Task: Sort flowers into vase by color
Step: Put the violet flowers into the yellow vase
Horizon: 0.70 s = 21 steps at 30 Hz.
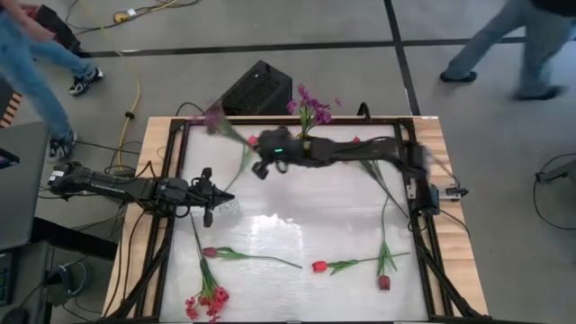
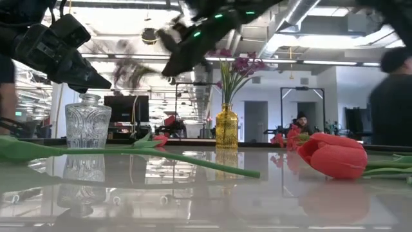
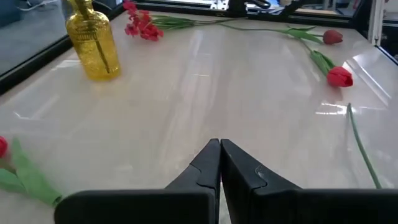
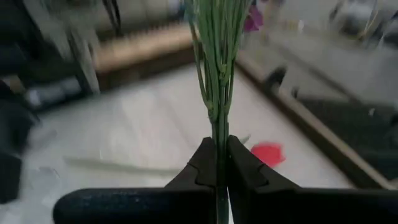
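My right gripper reaches across the far part of the table and is shut on a purple flower cluster, which shows blurred in the low view. A yellow vase at the far edge holds purple flowers. My left gripper is shut and empty, hovering beside the clear glass vase at the table's left. Lying flat on the table are a maroon tulip, a red tulip, another maroon tulip and a pink-red cluster. My right gripper pinches the purple cluster's bundled green stems between its two fingers. The stems run on past the fingertips toward the blossoms. The flower is lifted clear of the table, its head pointing toward the far left corner.
The table has a raised dark frame and wooden side boards. A red bloom with a green stem lies below the right gripper. A black box sits beyond the far edge. People walk on the floor behind.
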Available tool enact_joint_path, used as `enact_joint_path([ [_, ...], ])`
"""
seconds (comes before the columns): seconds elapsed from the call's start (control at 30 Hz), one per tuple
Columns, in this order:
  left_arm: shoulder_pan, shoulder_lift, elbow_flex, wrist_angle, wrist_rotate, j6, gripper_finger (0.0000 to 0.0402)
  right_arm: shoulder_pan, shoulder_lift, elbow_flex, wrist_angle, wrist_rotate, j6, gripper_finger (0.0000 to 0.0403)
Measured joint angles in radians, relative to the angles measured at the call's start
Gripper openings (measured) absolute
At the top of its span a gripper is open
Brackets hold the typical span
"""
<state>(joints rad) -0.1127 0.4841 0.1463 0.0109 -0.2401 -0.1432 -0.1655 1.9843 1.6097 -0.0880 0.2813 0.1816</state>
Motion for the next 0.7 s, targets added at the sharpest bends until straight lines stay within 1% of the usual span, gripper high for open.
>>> enact_joint_path([
  [0.1,0.000,0.000,0.000,0.001,-0.001,0.005,0.0000,0.005,-0.159,-0.304,0.408,0.006,-0.005,0.0035],
  [0.17,0.000,0.000,0.000,0.002,-0.008,0.007,0.0000,0.016,-0.223,-0.483,0.711,-0.013,-0.004,0.0035],
  [0.23,0.000,0.000,0.000,0.007,-0.019,0.011,0.0000,0.031,-0.248,-0.618,0.954,-0.054,0.011,0.0035],
  [0.3,0.000,0.000,0.000,0.019,-0.032,0.011,0.0000,0.053,-0.244,-0.700,1.123,-0.089,0.028,0.0035],
  [0.37,0.000,0.000,0.000,0.050,-0.034,0.011,0.0000,0.083,-0.220,-0.736,1.227,-0.105,0.028,0.0035],
  [0.5,0.000,0.000,0.000,0.149,-0.030,0.029,0.0000,0.148,-0.147,-0.728,1.414,-0.156,-0.003,0.0035],
  [0.6,0.000,0.002,0.000,0.243,-0.005,0.061,0.0000,0.189,-0.070,-0.671,1.516,-0.208,0.002,0.0035],
  [0.7,0.000,0.014,0.000,0.365,0.048,0.091,0.0000,0.220,0.012,-0.571,1.539,-0.243,0.012,0.0035],
])
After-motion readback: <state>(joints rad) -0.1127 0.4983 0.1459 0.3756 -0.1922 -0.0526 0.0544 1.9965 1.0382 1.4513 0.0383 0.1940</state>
